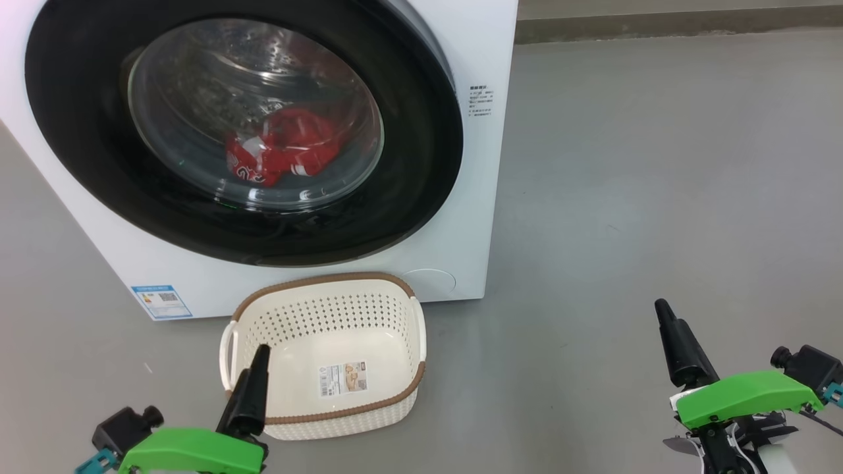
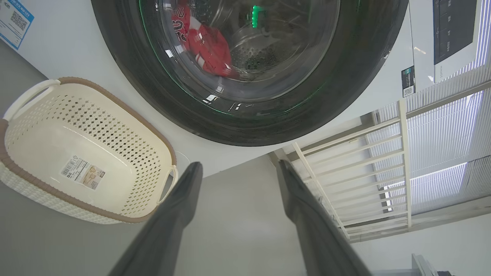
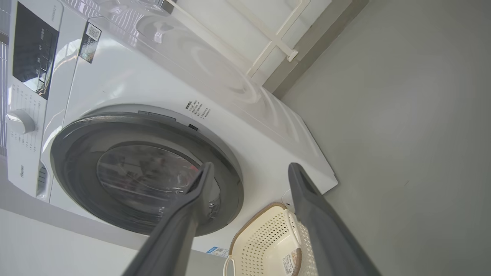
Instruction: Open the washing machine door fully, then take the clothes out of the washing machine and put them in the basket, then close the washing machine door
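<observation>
The white washing machine (image 1: 474, 197) fills the upper left of the head view. Its round door (image 1: 421, 164), black-rimmed with a glass bowl, lies against the front or nearly so. Red clothes (image 1: 283, 148) with white lettering lie in the drum behind the glass, also seen in the left wrist view as clothes (image 2: 207, 42). The cream basket (image 1: 316, 282) stands empty on the floor just below the door. My left gripper (image 1: 262, 355) hovers over the basket's near left corner, open and empty (image 2: 238, 165). My right gripper (image 1: 664, 316) is far right, open and empty (image 3: 251, 165).
Grey floor (image 1: 625, 197) stretches to the right of the machine up to a baseboard (image 1: 658, 26). A blue label (image 1: 161, 301) sits low on the machine front. The control panel and knob (image 3: 21, 120) are above the door. A white railing (image 2: 356, 161) stands beyond the machine.
</observation>
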Controlling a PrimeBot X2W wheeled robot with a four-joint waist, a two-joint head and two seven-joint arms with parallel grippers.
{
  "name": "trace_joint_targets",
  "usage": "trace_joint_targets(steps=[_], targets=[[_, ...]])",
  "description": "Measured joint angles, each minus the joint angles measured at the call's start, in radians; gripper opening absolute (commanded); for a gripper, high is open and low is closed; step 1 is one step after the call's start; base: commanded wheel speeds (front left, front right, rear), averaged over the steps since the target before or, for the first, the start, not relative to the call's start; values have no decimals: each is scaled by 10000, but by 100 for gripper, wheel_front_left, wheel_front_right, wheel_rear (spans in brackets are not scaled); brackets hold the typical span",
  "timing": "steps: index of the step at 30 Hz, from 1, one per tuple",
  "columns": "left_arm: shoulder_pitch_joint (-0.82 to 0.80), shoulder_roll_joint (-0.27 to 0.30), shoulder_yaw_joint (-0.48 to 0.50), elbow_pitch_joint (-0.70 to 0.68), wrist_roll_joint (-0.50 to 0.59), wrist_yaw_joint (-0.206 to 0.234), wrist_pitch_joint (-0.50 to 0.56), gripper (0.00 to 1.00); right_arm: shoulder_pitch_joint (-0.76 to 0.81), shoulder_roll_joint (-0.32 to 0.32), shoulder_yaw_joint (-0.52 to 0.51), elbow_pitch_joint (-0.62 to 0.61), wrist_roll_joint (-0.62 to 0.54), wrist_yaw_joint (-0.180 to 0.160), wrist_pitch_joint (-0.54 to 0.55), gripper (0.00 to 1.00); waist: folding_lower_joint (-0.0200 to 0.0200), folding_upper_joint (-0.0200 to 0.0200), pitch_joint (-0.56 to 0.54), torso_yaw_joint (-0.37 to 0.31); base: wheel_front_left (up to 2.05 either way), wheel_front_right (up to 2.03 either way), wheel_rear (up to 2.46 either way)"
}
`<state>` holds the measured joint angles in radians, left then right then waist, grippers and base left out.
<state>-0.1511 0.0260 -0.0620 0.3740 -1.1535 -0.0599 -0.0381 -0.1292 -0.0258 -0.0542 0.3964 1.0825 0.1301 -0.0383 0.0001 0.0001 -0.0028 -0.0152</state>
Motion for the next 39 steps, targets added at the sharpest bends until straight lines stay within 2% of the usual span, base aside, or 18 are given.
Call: trace_joint_targets(steps=[16,39], targets=[[-223,4,-282,-19,2330,259,-477,100,-240,-12,-48,-209,-2640,0,-474,100,0,0,-20,-16,0,0,0],[-825,67,-671,207,5356,681,-1068,100,-825,-63,-13,-328,-5409,2,-1108,100,0,0,-51,-137,0,0,0]])
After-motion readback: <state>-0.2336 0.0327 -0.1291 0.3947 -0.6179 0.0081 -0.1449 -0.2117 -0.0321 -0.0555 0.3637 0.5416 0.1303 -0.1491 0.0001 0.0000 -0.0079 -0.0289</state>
